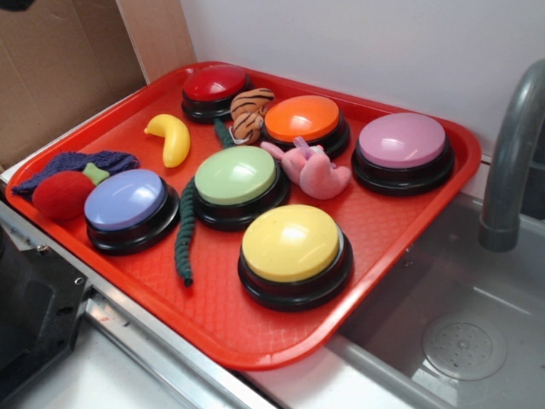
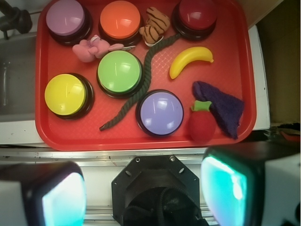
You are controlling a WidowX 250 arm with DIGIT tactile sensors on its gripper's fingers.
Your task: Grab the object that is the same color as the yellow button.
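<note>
The object, a small glossy yellow banana (image 1: 170, 138) (image 2: 190, 60), lies on the red tray (image 1: 213, 328) (image 2: 141, 140) at its far left side, between the red button and the purple cloth. The yellow button (image 1: 292, 247) (image 2: 66, 94) stands at the tray's near right corner. My gripper (image 2: 143, 190) shows only in the wrist view. It hangs high above the tray's near edge, over the robot's black base, far from the banana. Its teal-padded fingers (image 2: 63, 200) stand wide apart, open, with nothing between them.
Also on the tray are red (image 1: 215, 85), orange (image 1: 302, 118), pink (image 1: 402, 141), green (image 1: 236, 176) and blue (image 1: 126, 200) buttons, a tiger plush (image 1: 249, 111), a pink plush (image 1: 315, 170), a green rope (image 1: 185, 234), a red strawberry (image 1: 61, 194) and a purple cloth (image 1: 77, 162). A sink with a grey faucet (image 1: 511, 170) lies to the right.
</note>
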